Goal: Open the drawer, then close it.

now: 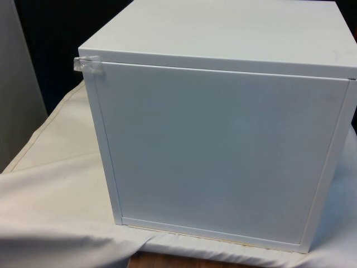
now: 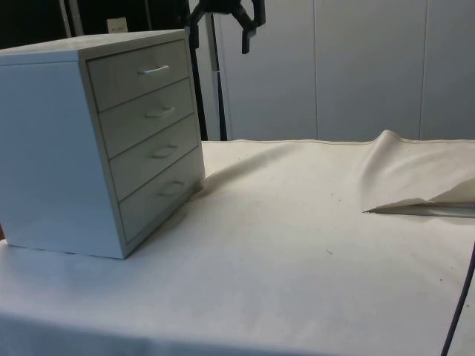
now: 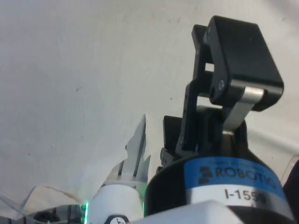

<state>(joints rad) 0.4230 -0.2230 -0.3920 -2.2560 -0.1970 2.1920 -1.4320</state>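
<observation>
White cloth (image 2: pixel 297 245), chest (image 2: pixel 96 141) drawers facing side camera, pincer (image 2: pixel 219 26) spread wide, empty.

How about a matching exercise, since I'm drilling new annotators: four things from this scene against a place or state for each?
Things:
1. top drawer
2. gripper
3. cloth
4. clear tape

Places or states:
a. stuck on an upper corner of the chest
b. shut
c. up in the air, fingers apart
d. rucked into a fold at one side

Pairs: 1-b, 2-c, 3-d, 4-a
</observation>
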